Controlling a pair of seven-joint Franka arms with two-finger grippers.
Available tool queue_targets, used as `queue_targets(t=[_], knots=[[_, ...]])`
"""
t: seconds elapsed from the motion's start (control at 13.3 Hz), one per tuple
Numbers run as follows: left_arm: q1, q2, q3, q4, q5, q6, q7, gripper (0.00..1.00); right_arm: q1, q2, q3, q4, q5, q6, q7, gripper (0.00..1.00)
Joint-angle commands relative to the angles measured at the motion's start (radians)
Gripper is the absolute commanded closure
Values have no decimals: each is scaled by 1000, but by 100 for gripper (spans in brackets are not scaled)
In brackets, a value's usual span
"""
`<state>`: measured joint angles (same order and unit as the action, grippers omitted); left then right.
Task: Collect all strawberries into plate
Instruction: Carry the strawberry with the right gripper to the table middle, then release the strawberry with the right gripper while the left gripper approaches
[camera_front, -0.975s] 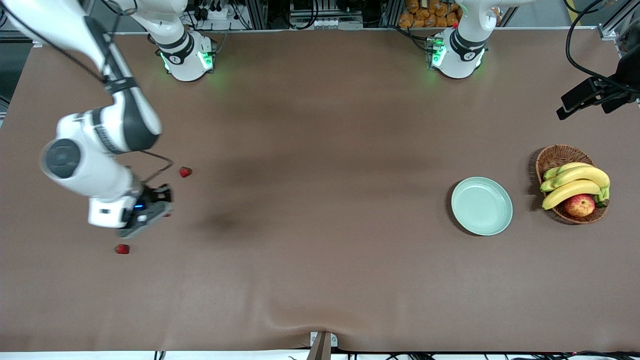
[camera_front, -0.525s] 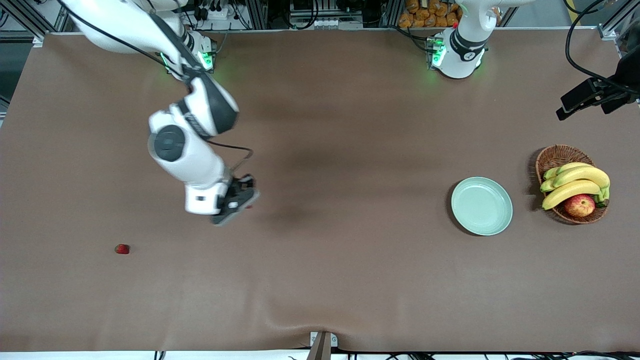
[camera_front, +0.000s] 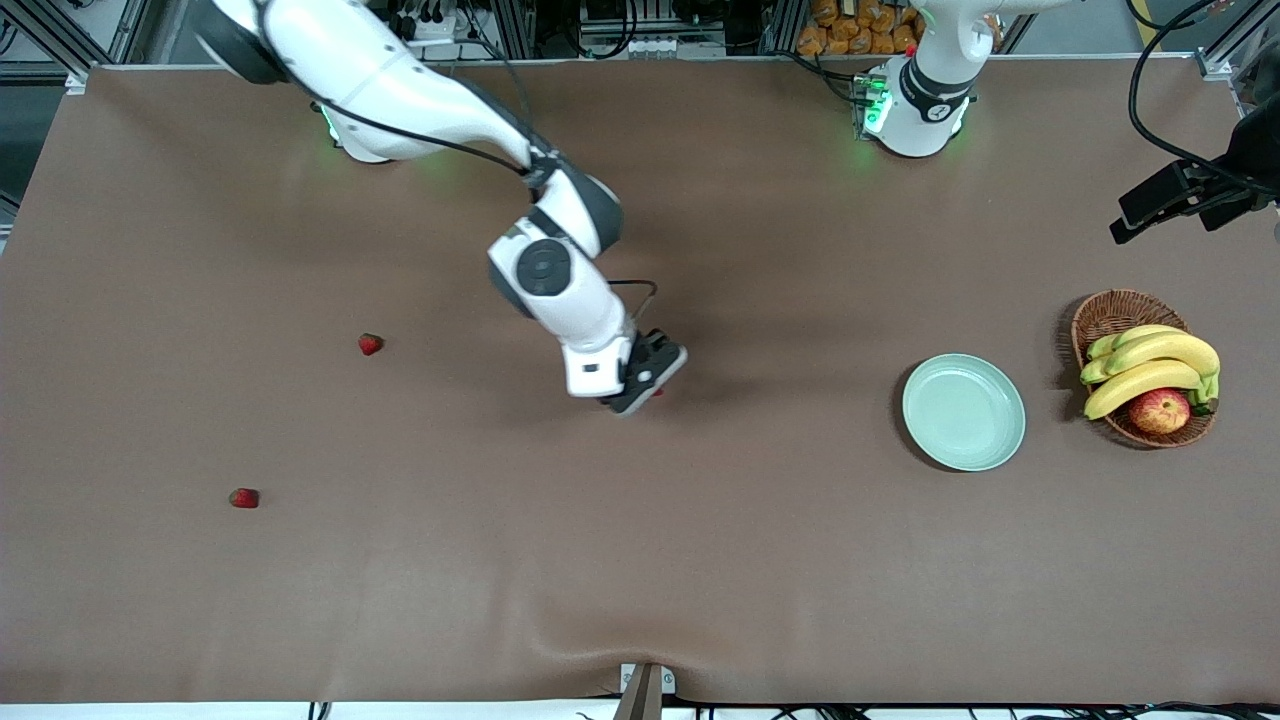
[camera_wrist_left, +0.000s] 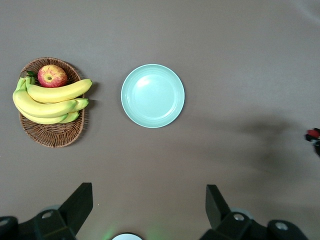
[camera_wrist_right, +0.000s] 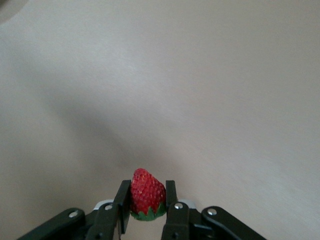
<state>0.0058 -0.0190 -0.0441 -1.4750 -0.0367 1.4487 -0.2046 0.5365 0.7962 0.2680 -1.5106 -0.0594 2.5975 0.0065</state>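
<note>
The right gripper (camera_front: 655, 392) hangs over the bare middle of the table (camera_front: 640, 560), clenched on a strawberry (camera_wrist_right: 147, 192); from its wrist the berry sits pinched between the two fingers (camera_wrist_right: 121, 205) with its green cap toward the gripper body and its red tip pointing out. In the front view only a speck of red shows at the fingertips. Two more strawberries lie on the table toward the right arm's end: one (camera_front: 370, 344) farther from the front camera, the other (camera_front: 243, 497) nearer to it, well apart from each other. The plate (camera_front: 964, 412) rests toward the left arm's end, nothing on it, just beside a basket (camera_front: 1110, 312) with bananas (camera_front: 1155, 365) and an apple (camera_front: 1159, 410). The left gripper (camera_wrist_left: 149, 210) waits high above the plate area, fingers spread wide with nothing between them.
</note>
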Motion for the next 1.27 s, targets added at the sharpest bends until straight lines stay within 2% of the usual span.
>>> queue_targets(t=[0.0, 0.3, 0.38, 0.45, 0.53, 0.67, 0.75, 0.97, 1.2], knots=[[3, 36, 1, 9, -2, -2, 4, 0, 111, 139, -68, 174, 4, 21, 71, 99], [-3, 57, 0, 7, -2, -2, -4, 0, 197, 216, -113, 251, 3, 41, 148, 81], [-3, 79, 0, 7, -6, -1, -4, 0, 200, 216, -122, 251, 1, 41, 150, 64], [2, 117, -2, 9, -11, -1, -4, 0, 198, 212, -124, 250, 0, 39, 150, 8], [3, 157, -2, 10, -20, -1, -4, 0, 191, 198, -128, 242, 0, 38, 148, 0], [0, 166, -2, 12, -29, 27, -3, 0, 168, 138, -150, 218, 0, 15, 148, 0], [5, 165, -2, 12, -47, 33, -1, 0, 140, 82, -150, 172, 1, -22, 145, 0], [-15, 198, -5, 10, -68, 48, -19, 0, 70, -56, -151, 103, 1, -185, 148, 0], [-35, 238, -16, 2, -118, 143, -157, 0, -51, -179, -151, 8, 1, -254, 141, 0]])
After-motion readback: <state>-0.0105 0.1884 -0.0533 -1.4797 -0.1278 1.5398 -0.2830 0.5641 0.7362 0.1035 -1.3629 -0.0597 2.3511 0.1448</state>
